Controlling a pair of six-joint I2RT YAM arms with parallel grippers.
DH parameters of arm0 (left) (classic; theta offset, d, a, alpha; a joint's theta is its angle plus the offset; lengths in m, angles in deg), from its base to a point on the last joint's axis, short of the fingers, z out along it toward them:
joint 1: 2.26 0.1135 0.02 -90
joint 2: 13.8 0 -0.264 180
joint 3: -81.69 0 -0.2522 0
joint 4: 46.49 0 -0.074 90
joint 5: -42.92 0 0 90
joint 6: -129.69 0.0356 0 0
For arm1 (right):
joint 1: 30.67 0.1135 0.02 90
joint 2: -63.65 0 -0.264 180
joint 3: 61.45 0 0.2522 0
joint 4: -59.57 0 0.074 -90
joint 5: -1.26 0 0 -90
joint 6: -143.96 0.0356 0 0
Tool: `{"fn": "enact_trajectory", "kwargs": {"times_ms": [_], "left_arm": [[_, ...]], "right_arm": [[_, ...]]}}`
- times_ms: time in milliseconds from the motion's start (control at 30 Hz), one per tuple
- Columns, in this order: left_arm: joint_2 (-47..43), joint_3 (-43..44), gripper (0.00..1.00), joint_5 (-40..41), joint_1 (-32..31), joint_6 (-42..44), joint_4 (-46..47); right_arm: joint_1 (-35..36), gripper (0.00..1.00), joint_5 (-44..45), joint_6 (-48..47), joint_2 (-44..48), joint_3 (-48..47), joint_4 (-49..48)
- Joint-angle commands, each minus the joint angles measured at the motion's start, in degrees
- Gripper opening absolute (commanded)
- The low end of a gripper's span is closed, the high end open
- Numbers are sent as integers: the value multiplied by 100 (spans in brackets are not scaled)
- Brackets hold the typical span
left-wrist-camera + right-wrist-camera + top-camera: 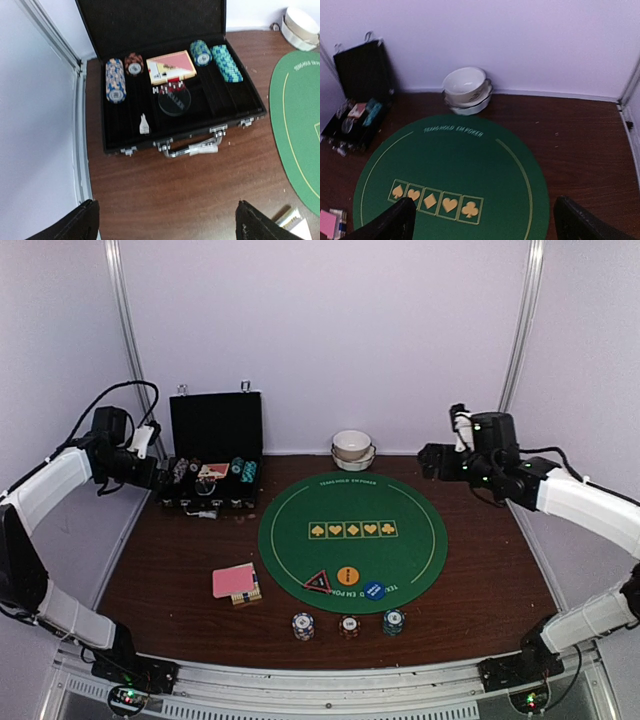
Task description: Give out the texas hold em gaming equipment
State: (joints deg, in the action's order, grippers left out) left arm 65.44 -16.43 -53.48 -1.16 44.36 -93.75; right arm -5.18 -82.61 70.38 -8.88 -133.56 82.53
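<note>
Left gripper (167, 225): spread wide, grips nothing, hangs over the brown wooden table (200, 185) just before the open black hinged case (125, 135). Right gripper (485, 220): equally wide and empty, near the far right rim of the round green felt mat (455, 170). Inside the case: rows of round striped poker chips (115, 80), a red-and-cream card box (170, 70). On the mat's near edge: red triangular marker (318, 583), orange round marker (347, 575), blue round marker (373, 590). Just off that edge: three short chip stacks (349, 625). Left of the mat: pink-backed playing cards (233, 580).
</note>
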Motion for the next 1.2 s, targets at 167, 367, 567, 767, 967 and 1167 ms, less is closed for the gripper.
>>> {"fn": "enact_trajectory", "kwargs": {"times_ms": [167, 367, 567, 767, 967, 1167], "left_arm": [[-188, 463, 98, -47, 52, 141, -946], [-264, 464, 97, -143, 55, 109, -1125], [-306, 501, 97, -264, 55, 131, -1295], [-351, 558, 98, -405, 50, 105, -1409], [-376, 586, 98, -537, 54, 71, -1455], [-372, 658, 98, -501, 55, 84, -1495]], "right_arm": [[2389, 93, -23, -51, -1952, -1475, 1947], [3339, 83, -170, 35, -3098, -1996, 2091], [3582, 73, -448, 148, -3720, -2154, 2002], [3643, 63, -568, 152, -4085, -2196, 1956], [3682, 58, -596, 111, -4307, -2236, 1970], [3682, 47, -597, 122, -4458, -2276, 1954]]}}
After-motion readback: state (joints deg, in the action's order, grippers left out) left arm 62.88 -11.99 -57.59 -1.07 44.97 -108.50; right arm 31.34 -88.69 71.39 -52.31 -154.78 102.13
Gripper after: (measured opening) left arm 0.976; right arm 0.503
